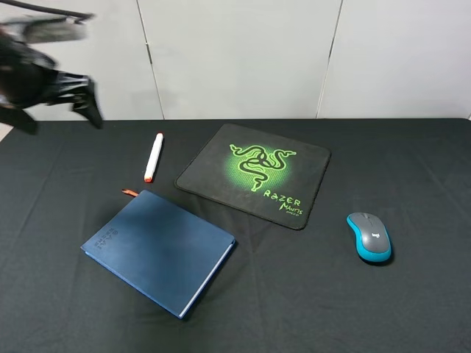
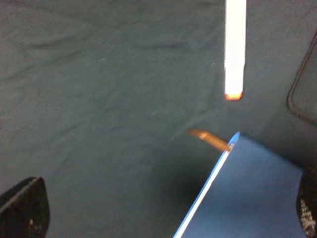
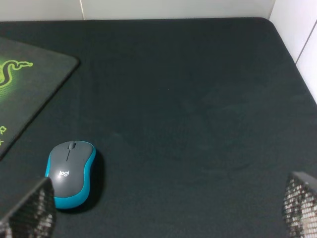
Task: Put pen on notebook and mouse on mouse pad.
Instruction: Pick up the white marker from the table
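Both arms ready over a black-draped surface: my left end effector, blurred at the 10 o'clock corner of the high view, hangs with fingers apart and empty, and my right end effector is likewise spread wide with nothing between its fingers. The pen lies on the cloth just off the notebook at its 12 o'clock, orange tip toward the cover, not touching it. The mouse sits near the mouse pad, off its 4 o'clock corner. The pen pickup looks like my step in hand. To do it well, I should turn my fingers square across the barrel, come down at its middle, clamp gently, then lay it flat mid-cover so that it cannot roll off.
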Action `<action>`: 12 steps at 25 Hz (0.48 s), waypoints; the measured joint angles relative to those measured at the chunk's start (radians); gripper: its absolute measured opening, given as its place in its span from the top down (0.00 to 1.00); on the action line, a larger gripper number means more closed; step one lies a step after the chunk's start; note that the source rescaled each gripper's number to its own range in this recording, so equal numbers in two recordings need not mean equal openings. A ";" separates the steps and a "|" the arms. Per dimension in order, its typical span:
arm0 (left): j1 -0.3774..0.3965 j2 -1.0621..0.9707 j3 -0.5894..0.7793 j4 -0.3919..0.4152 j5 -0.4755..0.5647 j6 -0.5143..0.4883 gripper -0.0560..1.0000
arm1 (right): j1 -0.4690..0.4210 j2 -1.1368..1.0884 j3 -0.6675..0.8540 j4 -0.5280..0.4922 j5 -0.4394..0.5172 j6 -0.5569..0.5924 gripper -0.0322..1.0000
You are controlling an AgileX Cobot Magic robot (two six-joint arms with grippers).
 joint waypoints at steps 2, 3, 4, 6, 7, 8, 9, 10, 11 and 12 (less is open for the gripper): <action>-0.026 0.074 -0.063 0.000 -0.003 -0.024 0.00 | 0.000 0.000 0.000 0.000 0.000 0.000 0.00; -0.039 0.112 -0.088 0.000 -0.003 -0.041 0.00 | 0.000 0.000 0.000 0.000 0.000 0.000 0.00; -0.051 0.148 -0.117 0.000 -0.005 -0.055 0.00 | 0.000 0.000 0.000 0.000 0.000 0.000 0.00; -0.069 0.210 -0.167 0.000 -0.006 -0.085 0.00 | 0.000 0.000 0.000 0.000 0.000 0.000 0.00; -0.079 0.242 -0.192 0.000 -0.005 -0.100 0.00 | 0.000 0.000 0.000 0.000 0.000 0.000 0.00; -0.085 0.273 -0.216 0.000 -0.005 -0.113 0.00 | 0.000 0.000 0.000 0.000 0.000 0.000 0.00; -0.093 0.301 -0.241 0.000 -0.004 -0.129 0.00 | 0.000 0.000 0.000 0.000 0.000 0.000 0.00; -0.100 0.325 -0.261 0.000 -0.003 -0.144 0.00 | 0.000 0.000 0.000 0.000 0.000 0.000 0.00; -0.105 0.352 -0.287 0.000 -0.003 -0.157 0.00 | 0.000 0.000 0.000 0.000 0.000 0.000 0.00; -0.108 0.378 -0.314 0.001 -0.001 -0.169 0.00 | 0.000 0.000 0.000 0.000 0.000 0.000 0.00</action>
